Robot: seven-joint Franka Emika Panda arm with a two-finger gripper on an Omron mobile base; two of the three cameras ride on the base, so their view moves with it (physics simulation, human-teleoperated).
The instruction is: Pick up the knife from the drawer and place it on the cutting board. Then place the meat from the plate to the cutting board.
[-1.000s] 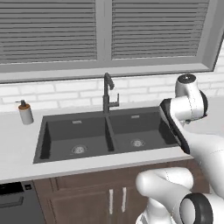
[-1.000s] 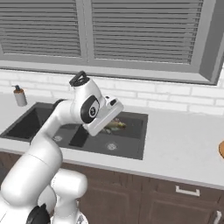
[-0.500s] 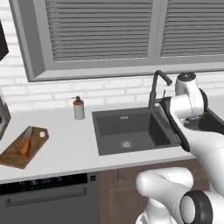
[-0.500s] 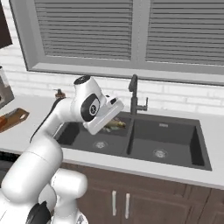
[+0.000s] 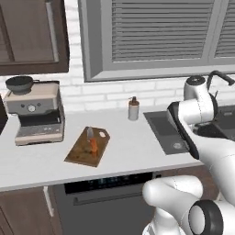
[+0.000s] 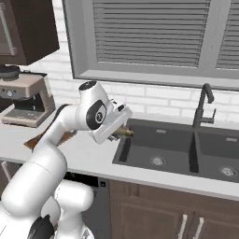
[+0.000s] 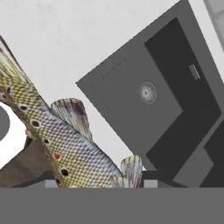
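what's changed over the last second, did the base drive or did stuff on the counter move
The base drove left along the counter: the sink slid to the right of both base views, and the cutting board with the knife on it and the coffee machine came into sight. The things themselves did not move. The gripper stayed closed on the meat, with the arm's pose unchanged.

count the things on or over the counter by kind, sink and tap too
coffee machine: 1
cutting board: 1
knife: 1
soap bottle: 1
fish: 1
sink: 1
tap: 1
total: 7
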